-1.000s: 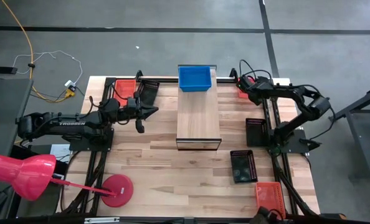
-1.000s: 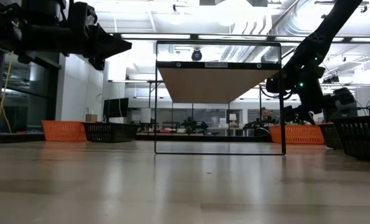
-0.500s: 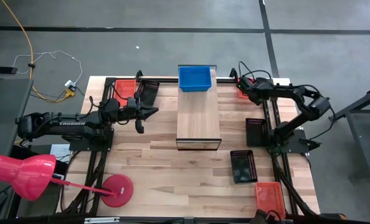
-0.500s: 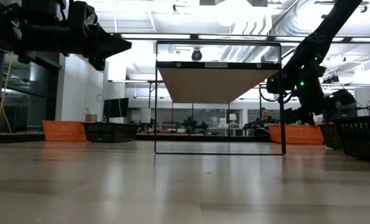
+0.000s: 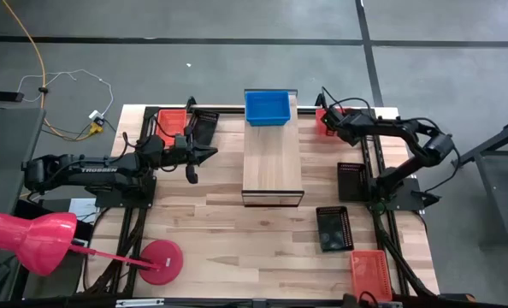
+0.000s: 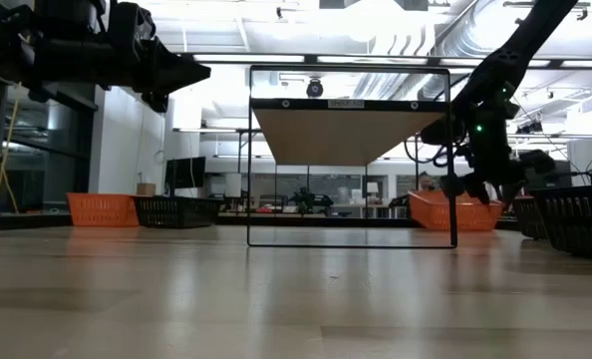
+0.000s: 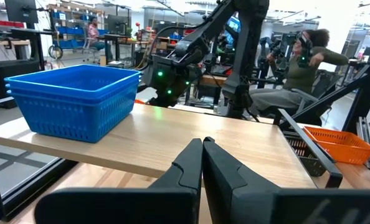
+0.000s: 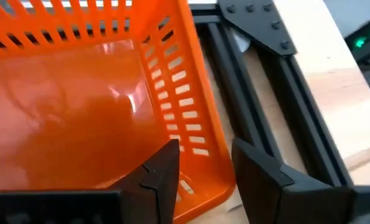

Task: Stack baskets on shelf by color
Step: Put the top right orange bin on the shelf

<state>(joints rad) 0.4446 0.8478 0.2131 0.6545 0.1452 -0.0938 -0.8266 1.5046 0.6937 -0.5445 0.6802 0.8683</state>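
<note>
Red-orange basket (image 8: 79, 118), its side wall between the right gripper's (image 8: 203, 168) jaws; left gripper (image 7: 202, 163) pressed together.

blue baskets (image 5: 267, 108) on shelf (image 5: 272, 158)

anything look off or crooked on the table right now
Nothing is spilled or damaged. The blue baskets sit squarely at the shelf's far end. The one oddity: the right gripper is part open around an orange basket's wall, and that basket sits slightly tilted on the table.
</note>
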